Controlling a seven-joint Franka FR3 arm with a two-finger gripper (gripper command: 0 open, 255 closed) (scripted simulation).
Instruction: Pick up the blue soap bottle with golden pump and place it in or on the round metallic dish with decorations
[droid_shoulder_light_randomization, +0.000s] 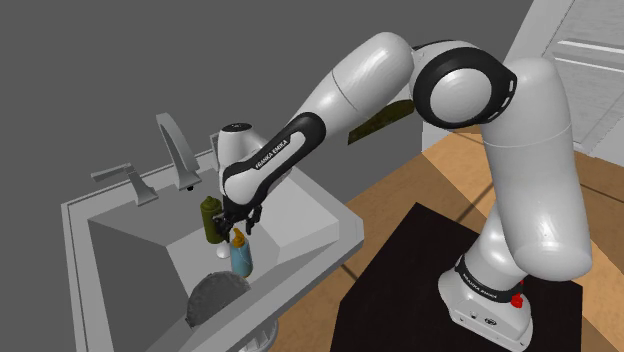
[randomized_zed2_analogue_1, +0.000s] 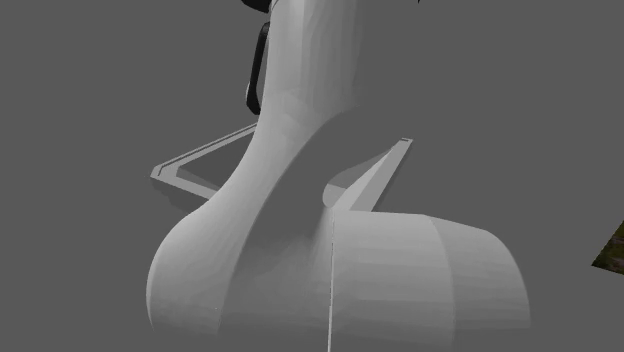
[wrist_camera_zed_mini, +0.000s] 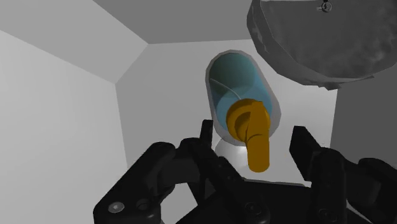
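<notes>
The blue soap bottle (droid_shoulder_light_randomization: 242, 260) with its golden pump (droid_shoulder_light_randomization: 237, 238) stands upright in the grey sink basin (droid_shoulder_light_randomization: 120, 240). My black gripper (droid_shoulder_light_randomization: 240, 224) hangs just above it. In the wrist view the bottle's blue body (wrist_camera_zed_mini: 238, 89) is seen from above, and the golden pump (wrist_camera_zed_mini: 251, 130) lies between the fingers of my gripper (wrist_camera_zed_mini: 253, 132). The fingers stand apart and do not touch the pump, so the gripper is open. The round metallic dish (droid_shoulder_light_randomization: 215, 297) lies in the basin near the bottle, toward the shoulder view's bottom edge; its mottled grey rim (wrist_camera_zed_mini: 318, 44) shows beyond the bottle.
An olive-green bottle (droid_shoulder_light_randomization: 210, 216) stands right beside the gripper, toward the faucet (droid_shoulder_light_randomization: 178, 150). The basin's sloped walls (wrist_camera_zed_mini: 63, 114) close in around the bottle. My white arm (randomized_zed2_analogue_1: 300, 200) blocks most of the second exterior view. The black stand (droid_shoulder_light_randomization: 420, 290) rests on a wooden floor.
</notes>
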